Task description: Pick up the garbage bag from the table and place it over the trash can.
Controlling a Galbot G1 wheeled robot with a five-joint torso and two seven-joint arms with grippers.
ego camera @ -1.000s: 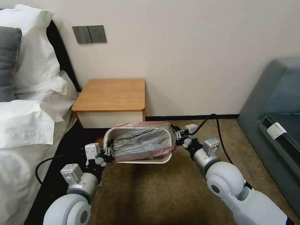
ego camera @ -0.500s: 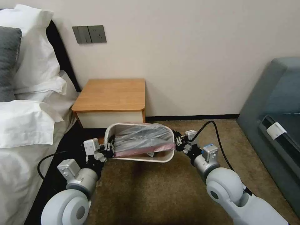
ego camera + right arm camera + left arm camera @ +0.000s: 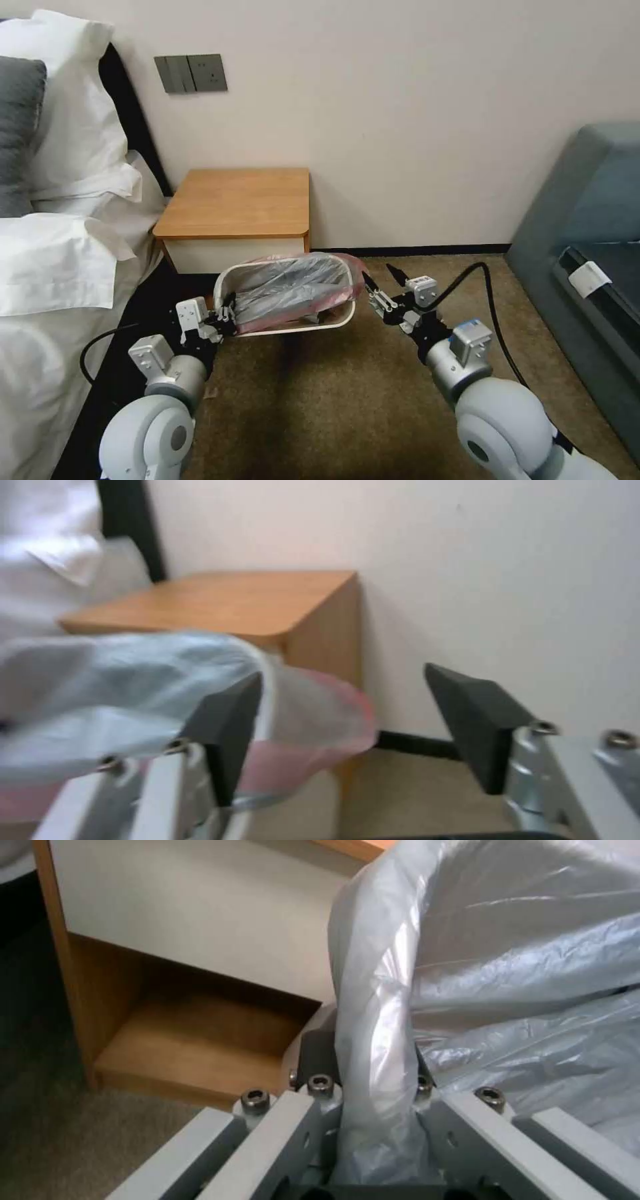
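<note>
The garbage bag [image 3: 293, 288] sits draped in the trash can [image 3: 333, 322] on the carpet [image 3: 320, 400], just in front of the table [image 3: 237, 200]; left gripper [image 3: 223, 319] is clamped on the bag's edge at the bin's rim; right gripper [image 3: 381, 283] hangs just beside the bag's pink rim, fingers [image 3: 477, 720] spread, holding nothing.

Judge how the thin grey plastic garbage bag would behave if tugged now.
Thin, crinkly grey translucent garbage bag with a pink rim: probably floppy and light, sagging inside the cream plastic trash can. The left gripper bunches it easily, so a hard pull may stretch or tear it.
</note>
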